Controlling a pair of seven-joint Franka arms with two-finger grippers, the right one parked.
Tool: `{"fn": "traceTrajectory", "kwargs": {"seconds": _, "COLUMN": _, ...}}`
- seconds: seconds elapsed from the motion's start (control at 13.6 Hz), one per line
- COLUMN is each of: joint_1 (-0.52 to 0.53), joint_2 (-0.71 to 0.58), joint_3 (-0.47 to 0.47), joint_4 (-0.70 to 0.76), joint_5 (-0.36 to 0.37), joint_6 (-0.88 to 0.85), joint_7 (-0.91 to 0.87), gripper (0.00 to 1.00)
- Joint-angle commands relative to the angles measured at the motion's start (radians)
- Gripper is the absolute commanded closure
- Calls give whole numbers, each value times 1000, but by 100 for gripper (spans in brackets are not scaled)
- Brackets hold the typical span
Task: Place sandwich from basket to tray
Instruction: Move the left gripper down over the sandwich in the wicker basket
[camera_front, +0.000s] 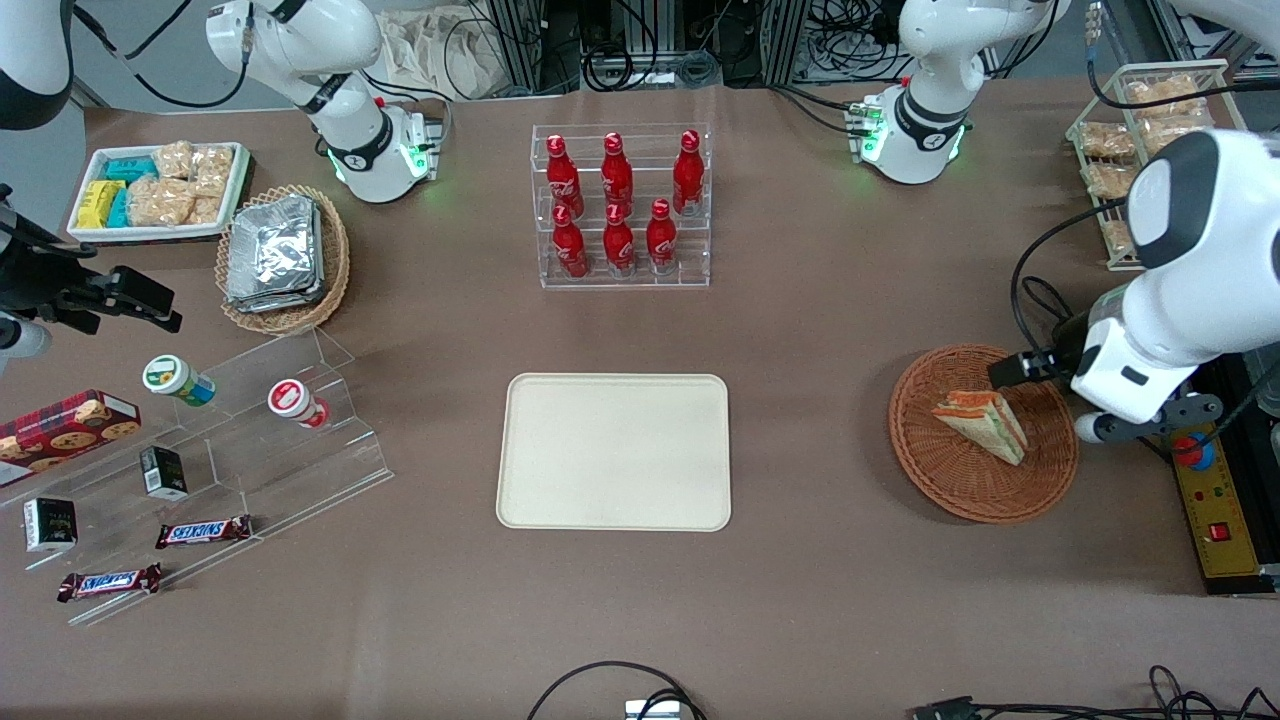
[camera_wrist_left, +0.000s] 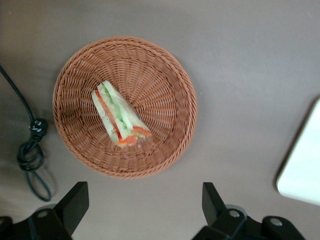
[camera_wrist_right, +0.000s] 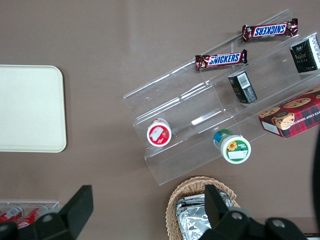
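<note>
Lying in the round woven basket (camera_wrist_left: 85, 65), the sandwich (camera_wrist_left: 119, 120) shows pale bread with red and green layers. Above, the gripper (camera_wrist_left: 145, 202) hovers with fingers spread wide; the tray (camera_front: 613, 450) sits well apart.

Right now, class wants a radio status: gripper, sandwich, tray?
Gripper open, hovering over the basket's edge. Sandwich lying in basket, untouched. Tray bare, nothing between basket and tray.
</note>
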Motion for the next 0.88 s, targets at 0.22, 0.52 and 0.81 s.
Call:
{"fn": "traceTrajectory", "kwargs": {"seconds": 0.22, "joint_1": 43, "joint_2": -56, "joint_3": -10, "joint_4": -220, "joint_5": 8, "joint_6": 228, "joint_7": -77, "gripper": 0}}
{"fn": "traceTrajectory", "kwargs": {"seconds": 0.52, "joint_1": 45, "joint_2": -51, "joint_3": -8, "joint_4": -245, "joint_5": 8, "joint_6": 246, "joint_7": -91, "gripper": 0}}
{"fn": "traceTrajectory", "kwargs": {"seconds": 0.81, "joint_1": 52, "joint_2": -53, "joint_3": -8, "joint_4": -292, "joint_5": 8, "joint_6": 288, "joint_7": -169, "gripper": 0}}
